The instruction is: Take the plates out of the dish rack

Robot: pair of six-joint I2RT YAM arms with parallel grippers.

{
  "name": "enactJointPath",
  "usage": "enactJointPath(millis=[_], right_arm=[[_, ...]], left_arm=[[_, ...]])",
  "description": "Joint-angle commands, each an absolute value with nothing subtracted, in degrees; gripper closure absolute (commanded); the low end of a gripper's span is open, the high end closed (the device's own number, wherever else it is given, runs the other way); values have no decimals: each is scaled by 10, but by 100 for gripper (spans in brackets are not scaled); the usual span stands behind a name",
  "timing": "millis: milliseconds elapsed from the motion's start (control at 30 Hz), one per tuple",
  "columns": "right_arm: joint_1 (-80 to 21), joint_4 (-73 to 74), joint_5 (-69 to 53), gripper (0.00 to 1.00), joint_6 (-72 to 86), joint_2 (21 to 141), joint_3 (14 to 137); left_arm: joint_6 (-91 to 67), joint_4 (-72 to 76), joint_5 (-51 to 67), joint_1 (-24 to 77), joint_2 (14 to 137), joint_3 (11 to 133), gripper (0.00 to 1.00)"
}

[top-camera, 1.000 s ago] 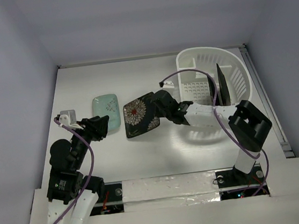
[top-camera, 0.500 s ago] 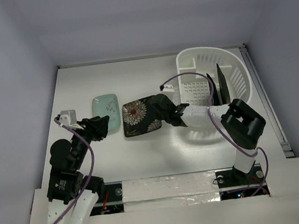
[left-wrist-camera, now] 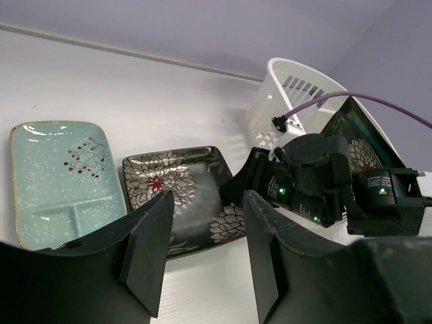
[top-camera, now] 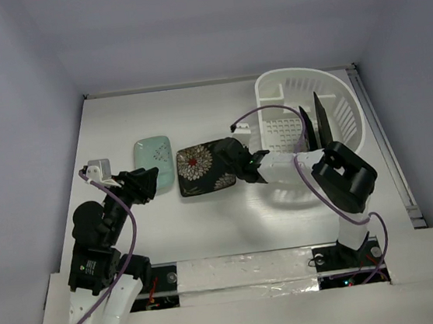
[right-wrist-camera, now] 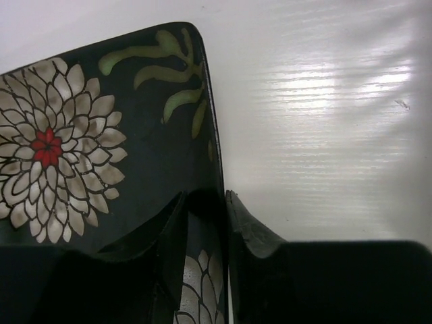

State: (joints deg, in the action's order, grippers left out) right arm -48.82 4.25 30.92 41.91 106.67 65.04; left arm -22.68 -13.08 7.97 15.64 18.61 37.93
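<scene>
The right pincer (right-wrist-camera: 206, 196) clamped the floral plate (top-camera: 205, 169) by its right rim, low on the worktop (top-camera: 208, 225), just beside the green plate (top-camera: 154, 155). It wanted settling flat, clear of that neighbour, before letting go. The left pincer (left-wrist-camera: 206, 202) hung unclenched.

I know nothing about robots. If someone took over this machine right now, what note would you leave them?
Tools: left tool is open and empty, hovering near the mint plate. The right tool is shut on the rim of the floral plate, which sits low on the table beside the mint plate.
Done: mint plate is out on the table.
Left: release the floral plate, then fetch what look like two dark plates standing in the dish rack.
</scene>
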Motion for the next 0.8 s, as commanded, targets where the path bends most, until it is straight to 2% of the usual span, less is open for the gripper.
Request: enactJointPath(millis=[0,67,233,300,567,667,767], right_arm=[[-492,132,339,67,378,1100,637],[-492,134,343,63,378,1095,636],[-492,137,350,62,378,1084,636],[-492,140,352,57,378,1075,636],[-504,126,344,55,347,986,632],[-510,120,326,58,338,940,633],[-510,114,311,80,329,877,629]], left_arm=[[-228,-102,85,153,181,375,58],[-228,-103,86,153,182,375,58],[-228,-102,86,153,181,375,58],[-227,-103,86,153,182,375,58],[-228,-101,85,153,183,375,58],[-228,-102,85,153,182,375,58],[-228,-102,86,153,182,375,58]])
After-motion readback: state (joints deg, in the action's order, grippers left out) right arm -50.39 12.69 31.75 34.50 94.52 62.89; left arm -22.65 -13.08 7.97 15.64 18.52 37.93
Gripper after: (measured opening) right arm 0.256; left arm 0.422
